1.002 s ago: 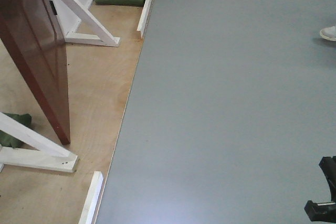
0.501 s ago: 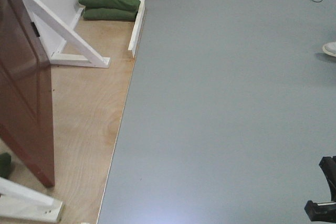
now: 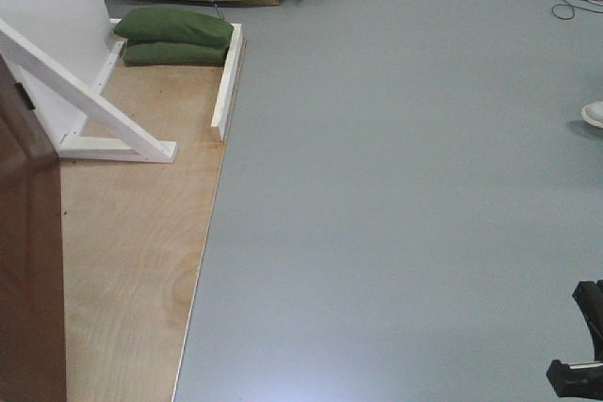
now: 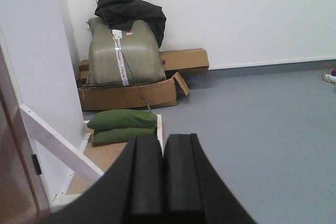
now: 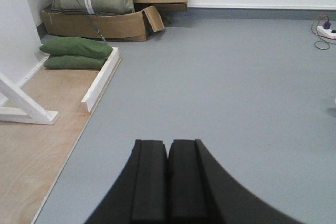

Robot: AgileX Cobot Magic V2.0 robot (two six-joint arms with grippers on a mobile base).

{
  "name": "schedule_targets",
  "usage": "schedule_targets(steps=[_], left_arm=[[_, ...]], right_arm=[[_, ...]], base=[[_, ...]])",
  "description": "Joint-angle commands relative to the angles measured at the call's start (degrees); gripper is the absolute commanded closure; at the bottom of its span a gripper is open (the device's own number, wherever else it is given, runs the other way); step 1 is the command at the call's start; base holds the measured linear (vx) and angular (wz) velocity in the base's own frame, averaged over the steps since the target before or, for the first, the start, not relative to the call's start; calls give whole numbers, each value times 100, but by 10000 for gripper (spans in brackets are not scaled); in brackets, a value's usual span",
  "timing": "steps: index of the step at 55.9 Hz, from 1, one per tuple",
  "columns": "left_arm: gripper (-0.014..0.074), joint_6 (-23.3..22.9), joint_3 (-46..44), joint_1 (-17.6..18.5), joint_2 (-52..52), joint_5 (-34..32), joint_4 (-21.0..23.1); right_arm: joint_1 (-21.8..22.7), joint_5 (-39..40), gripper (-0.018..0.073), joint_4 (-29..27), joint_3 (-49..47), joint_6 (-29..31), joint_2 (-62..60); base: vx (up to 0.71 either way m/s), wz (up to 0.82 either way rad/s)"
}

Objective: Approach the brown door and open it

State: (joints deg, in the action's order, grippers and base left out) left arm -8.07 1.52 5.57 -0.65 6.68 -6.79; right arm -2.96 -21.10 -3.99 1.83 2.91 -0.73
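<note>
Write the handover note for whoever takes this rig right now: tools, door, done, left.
Left tool: shut, empty.
Right tool: shut, empty.
Brown door: far left edge of the front view, on the plywood platform, beside the white brace; handle out of view.
Done: door appears swung out from its frame; neither tool touches it.
Left: confirm it is open wide enough.

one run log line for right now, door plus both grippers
brown door: far left of front view, handle out of view | left gripper: shut, empty | right gripper: shut, empty | door contact: none seen
</note>
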Motion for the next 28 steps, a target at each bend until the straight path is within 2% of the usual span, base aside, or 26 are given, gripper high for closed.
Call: schedule_targets(steps=[1, 28], left_arm=[[530, -51, -106, -4, -79, -489, 39], [530, -51, -106, -4, -79, -489, 39]], right_arm=[[-11, 445, 559, 18, 25, 37, -32], [-11, 445, 559, 18, 25, 37, -32]], base=[[35, -6], [28, -8]])
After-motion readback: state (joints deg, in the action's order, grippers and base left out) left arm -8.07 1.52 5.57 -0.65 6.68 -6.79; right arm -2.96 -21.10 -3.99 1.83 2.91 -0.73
